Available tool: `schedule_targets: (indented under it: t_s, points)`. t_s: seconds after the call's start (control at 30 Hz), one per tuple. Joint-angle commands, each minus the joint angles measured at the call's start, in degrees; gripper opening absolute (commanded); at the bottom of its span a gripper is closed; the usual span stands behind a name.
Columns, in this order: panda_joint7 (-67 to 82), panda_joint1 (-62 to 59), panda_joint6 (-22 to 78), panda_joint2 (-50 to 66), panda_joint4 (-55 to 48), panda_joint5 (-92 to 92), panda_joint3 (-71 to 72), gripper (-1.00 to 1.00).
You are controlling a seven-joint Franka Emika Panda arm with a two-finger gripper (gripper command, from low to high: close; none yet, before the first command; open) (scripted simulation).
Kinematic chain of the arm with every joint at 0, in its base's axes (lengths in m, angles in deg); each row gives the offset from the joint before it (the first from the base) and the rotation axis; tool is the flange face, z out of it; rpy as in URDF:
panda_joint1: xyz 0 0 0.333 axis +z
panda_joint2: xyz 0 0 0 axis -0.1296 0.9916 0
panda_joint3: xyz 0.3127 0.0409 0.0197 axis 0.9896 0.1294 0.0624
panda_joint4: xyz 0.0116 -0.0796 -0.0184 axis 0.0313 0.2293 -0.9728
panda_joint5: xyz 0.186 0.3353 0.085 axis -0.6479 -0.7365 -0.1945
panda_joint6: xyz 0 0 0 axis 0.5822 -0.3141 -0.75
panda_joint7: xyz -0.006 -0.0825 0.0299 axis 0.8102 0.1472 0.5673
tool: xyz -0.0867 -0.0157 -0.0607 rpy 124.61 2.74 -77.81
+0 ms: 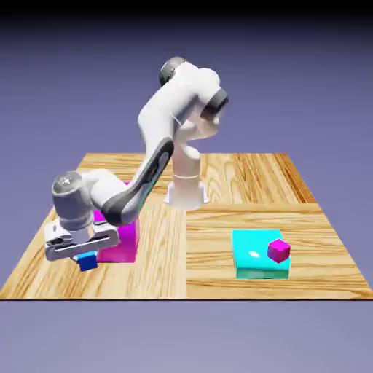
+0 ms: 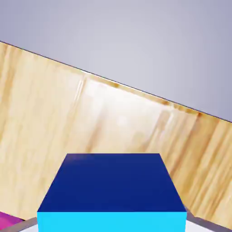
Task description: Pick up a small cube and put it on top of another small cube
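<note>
Exterior view: one blue cube (image 1: pixel 88 262) is gripped by the hand (image 1: pixel 81 256) beside one magenta block (image 1: pixel 120 237); one cyan slab (image 1: pixel 259 254) bears one small magenta cube (image 1: pixel 279 250) on the wood-grained tabletop (image 1: pixel 240 182).
Hand view: the smooth, matte blue cube (image 2: pixel 113 190) is seen clamped above pale planks.

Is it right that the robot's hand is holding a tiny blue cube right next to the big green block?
Not quite. The gripper does hold the tiny blue cube, but the big block beside it is magenta, not green. The exterior view shows this.
</note>
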Motion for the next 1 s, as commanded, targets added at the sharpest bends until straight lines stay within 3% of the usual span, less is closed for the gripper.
schedule_targets:
  t_s: [0.0,0.8,0.97]
  points:
    - [-2.40,-0.98,0.83,-2.08,0.57,1.47,1.07,-1.00]
    - [-57.55,-23.91,21.59,-50.77,13.99,33.61,26.16,-1.00]
    - [-57.42,-24.25,11.85,-49.26,22.29,33.79,25.43,-1.00]
